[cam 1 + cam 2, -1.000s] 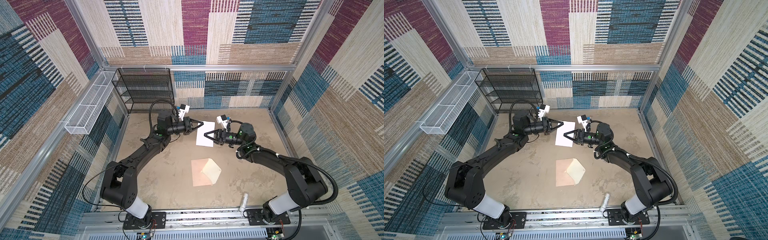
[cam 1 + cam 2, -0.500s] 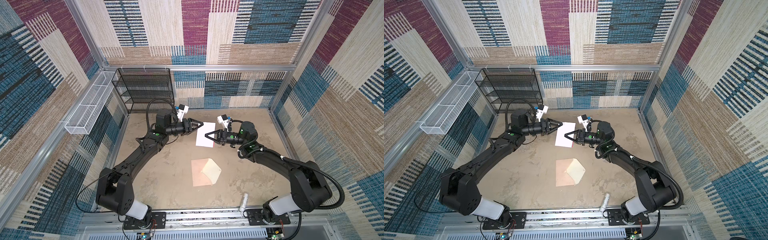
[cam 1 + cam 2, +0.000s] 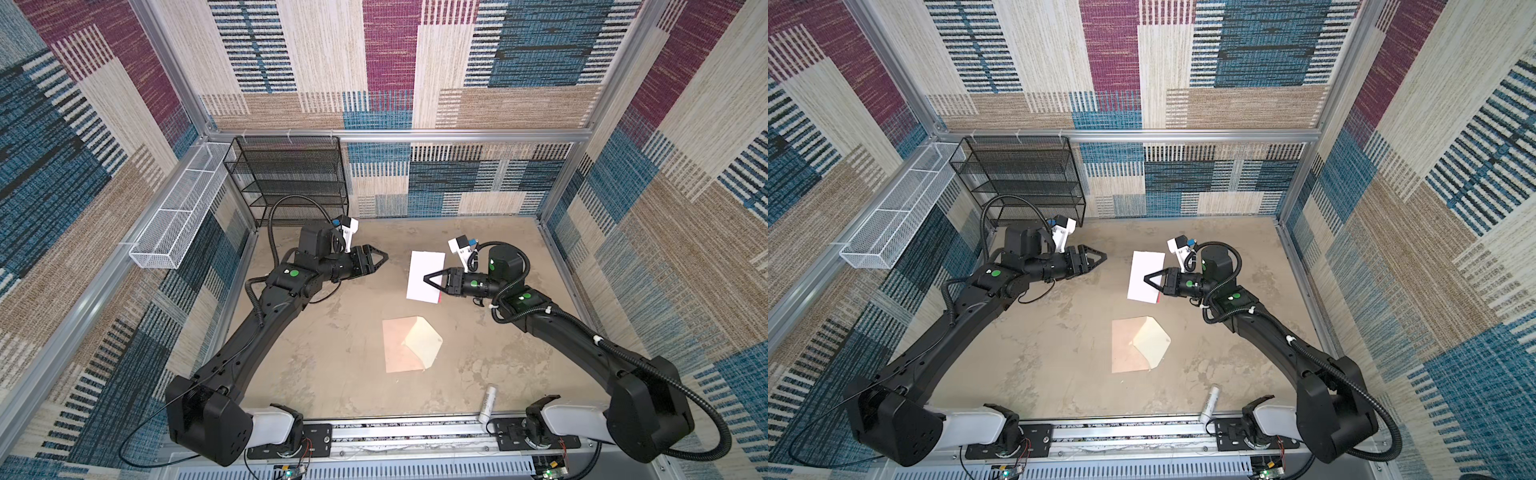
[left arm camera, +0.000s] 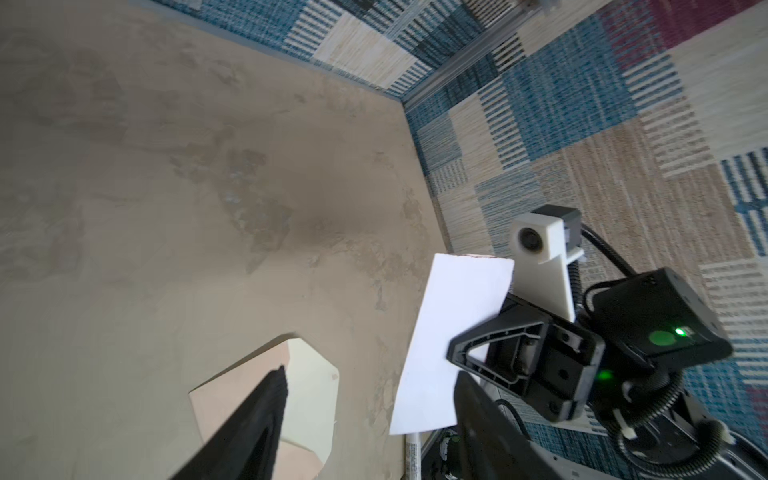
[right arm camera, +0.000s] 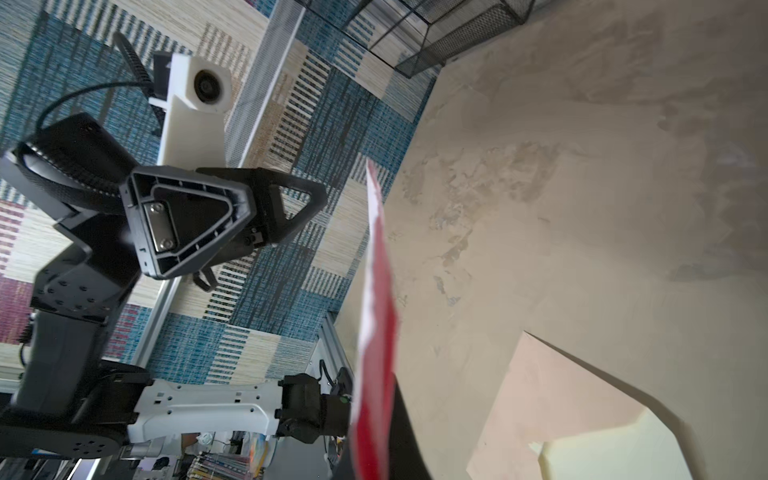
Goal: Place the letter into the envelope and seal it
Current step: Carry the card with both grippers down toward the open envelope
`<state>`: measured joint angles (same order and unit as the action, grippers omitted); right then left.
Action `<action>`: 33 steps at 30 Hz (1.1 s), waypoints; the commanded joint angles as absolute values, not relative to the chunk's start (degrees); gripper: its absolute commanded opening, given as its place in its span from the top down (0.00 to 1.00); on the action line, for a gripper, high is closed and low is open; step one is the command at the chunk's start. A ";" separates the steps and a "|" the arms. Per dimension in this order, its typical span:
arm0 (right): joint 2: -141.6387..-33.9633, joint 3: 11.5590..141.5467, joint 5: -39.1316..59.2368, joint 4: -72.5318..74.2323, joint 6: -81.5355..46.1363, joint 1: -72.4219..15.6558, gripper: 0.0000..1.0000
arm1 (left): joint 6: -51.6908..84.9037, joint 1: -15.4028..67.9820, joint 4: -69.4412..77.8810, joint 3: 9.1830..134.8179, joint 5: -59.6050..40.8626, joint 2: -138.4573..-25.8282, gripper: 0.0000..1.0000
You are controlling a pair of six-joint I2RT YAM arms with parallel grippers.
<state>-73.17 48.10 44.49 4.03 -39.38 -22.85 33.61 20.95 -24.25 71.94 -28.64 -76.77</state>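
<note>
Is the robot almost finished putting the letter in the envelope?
Not yet. Done: the letter is up off the table, pinched in the right gripper, and the envelope lies with its flap open. In hand: the left gripper is open beside the letter, not touching. Left: slide the letter in, fold the flap, seal it.

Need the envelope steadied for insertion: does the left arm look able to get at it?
Probably yes. The left tool is open and empty, the envelope lies flat on bare table with nothing between them, and the letter hangs in the right tool farther back.
</note>
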 commanded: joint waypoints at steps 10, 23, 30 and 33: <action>-64.07 32.86 36.59 -5.11 -34.28 -23.46 1.00 | 41.74 23.46 -28.07 55.55 -32.32 -77.88 0.52; -65.93 28.20 33.57 -5.39 -30.39 -23.82 1.00 | 48.36 27.06 -16.53 48.47 -36.01 -83.62 0.53; -71.19 29.11 33.27 -3.87 -28.33 -25.14 1.00 | 49.95 27.16 -12.22 47.20 -37.69 -87.11 0.52; -72.99 29.92 33.03 -3.48 -27.77 -25.22 1.00 | 50.53 27.16 -10.77 47.23 -37.97 -88.21 0.52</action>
<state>-72.03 29.10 33.85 -6.00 -29.26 -25.12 49.54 27.16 -14.22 47.33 -36.58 -87.59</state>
